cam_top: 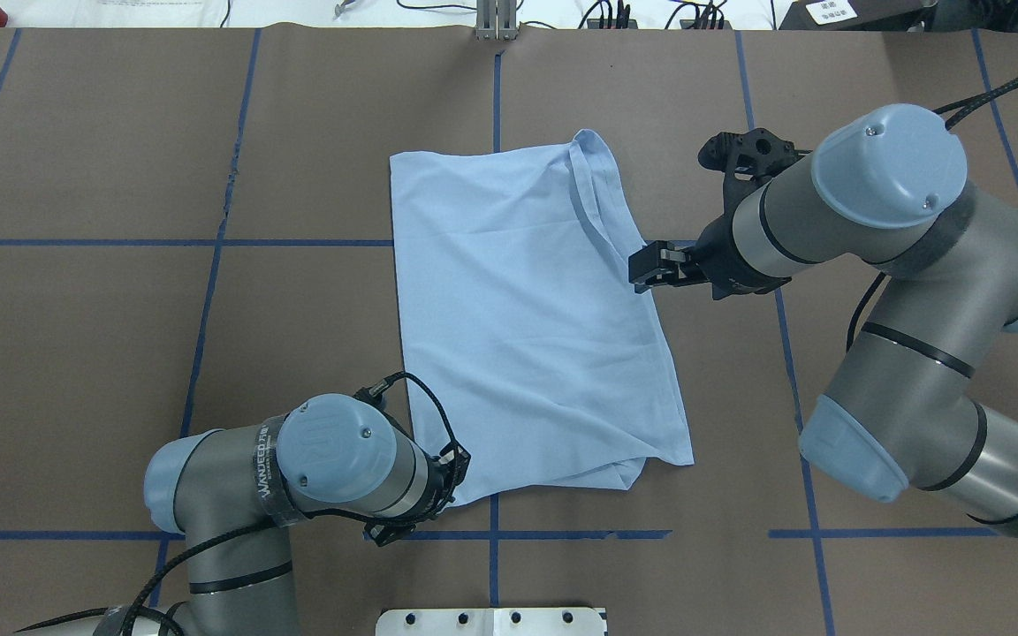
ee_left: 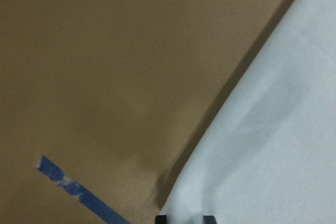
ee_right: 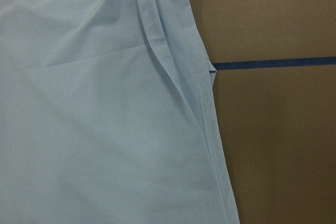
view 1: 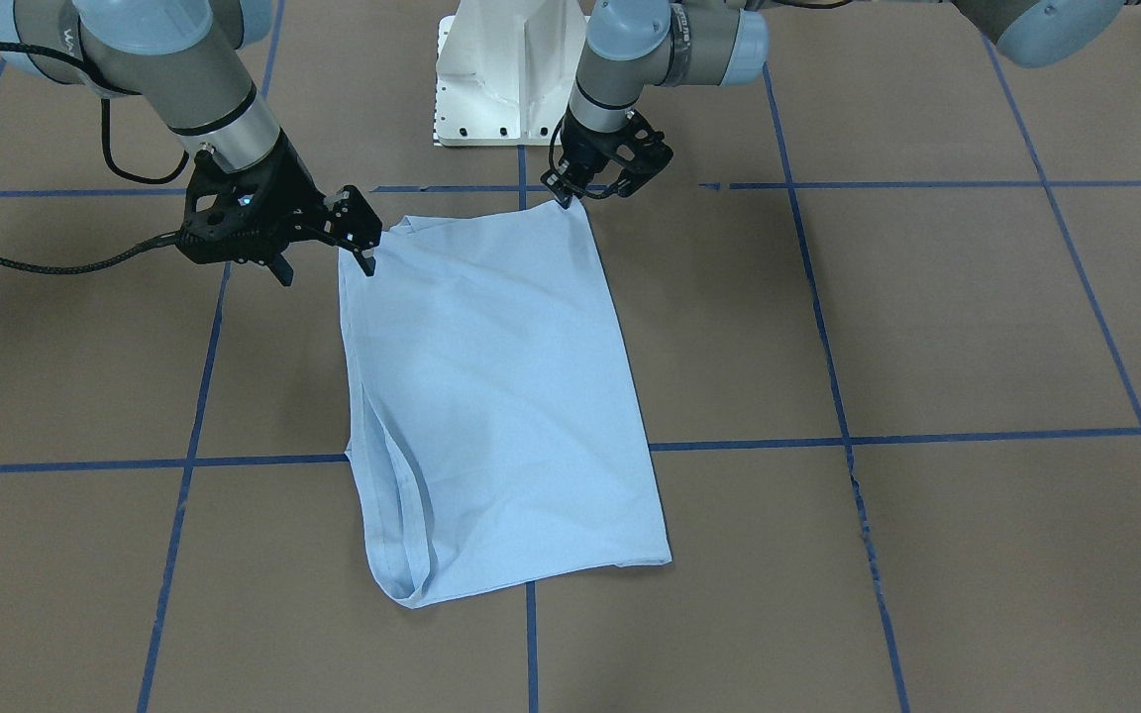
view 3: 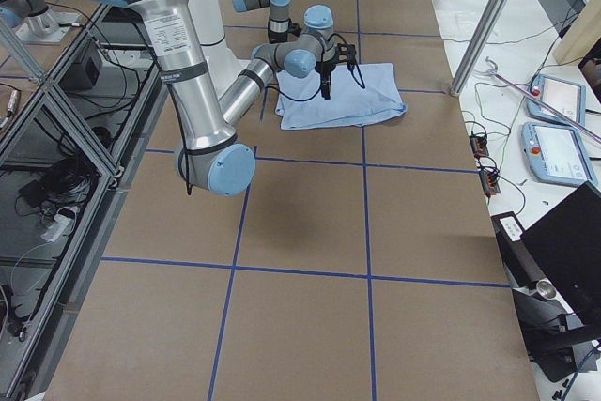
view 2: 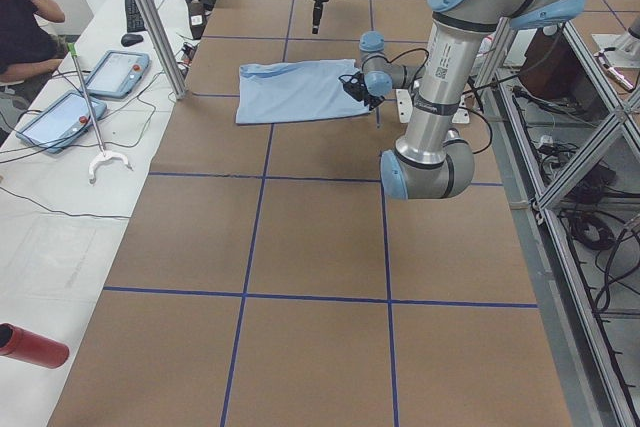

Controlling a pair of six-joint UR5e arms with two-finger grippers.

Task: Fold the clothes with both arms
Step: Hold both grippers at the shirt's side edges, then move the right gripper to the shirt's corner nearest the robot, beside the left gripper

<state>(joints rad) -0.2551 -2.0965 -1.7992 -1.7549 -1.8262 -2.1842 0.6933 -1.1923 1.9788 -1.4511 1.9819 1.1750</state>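
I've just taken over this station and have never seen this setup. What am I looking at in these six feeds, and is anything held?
A two-armed robot stands at a brown table marked with blue tape. One feed looks down from behind the robot, one faces it, two watch from the table's ends, and two sit on the wrists. A light-blue shirt lies partly folded on the table. The left gripper is at the shirt's corner nearest the robot; whether it grips, I cannot tell. The right gripper looks open above the opposite edge, holding nothing.
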